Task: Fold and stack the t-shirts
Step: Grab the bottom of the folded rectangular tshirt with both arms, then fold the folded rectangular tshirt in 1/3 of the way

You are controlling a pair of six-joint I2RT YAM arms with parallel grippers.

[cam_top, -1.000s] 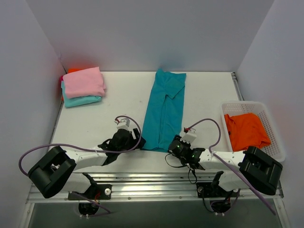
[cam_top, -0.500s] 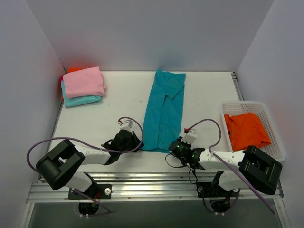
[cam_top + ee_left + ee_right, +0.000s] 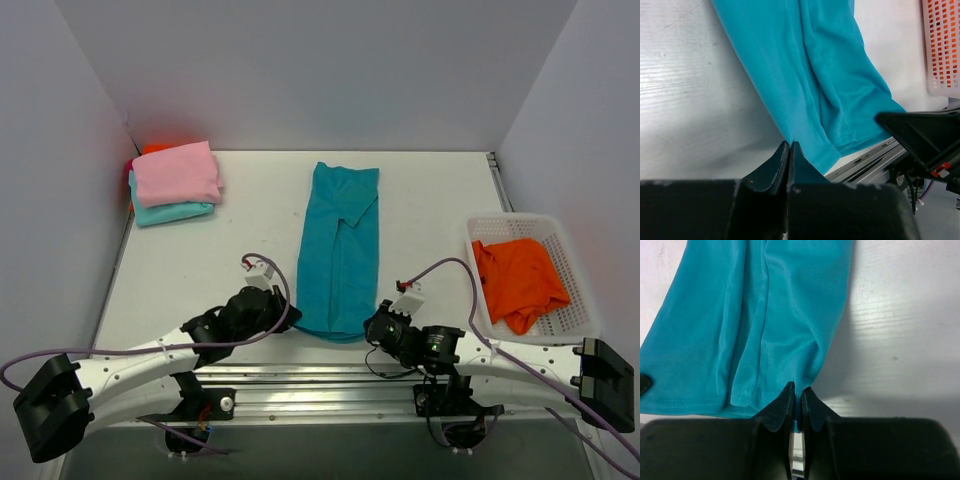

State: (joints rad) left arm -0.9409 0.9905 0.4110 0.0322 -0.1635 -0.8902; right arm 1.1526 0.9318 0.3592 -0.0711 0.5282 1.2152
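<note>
Teal-wise, has dragged the deep teal t-shirt [image 3: 338, 250] nearer the front edge of the table [image 3: 440, 200] than a second ago, a long folded strip at mid-table, near hem corners pinched tight in the left gripper [image 3: 293, 322] and right gripper [image 3: 370, 328], pink t-shirt [image 3: 177, 172] unmoved far left.

No text, label, brand or number can be read in any view. Nothing shows a legible sign.
</note>
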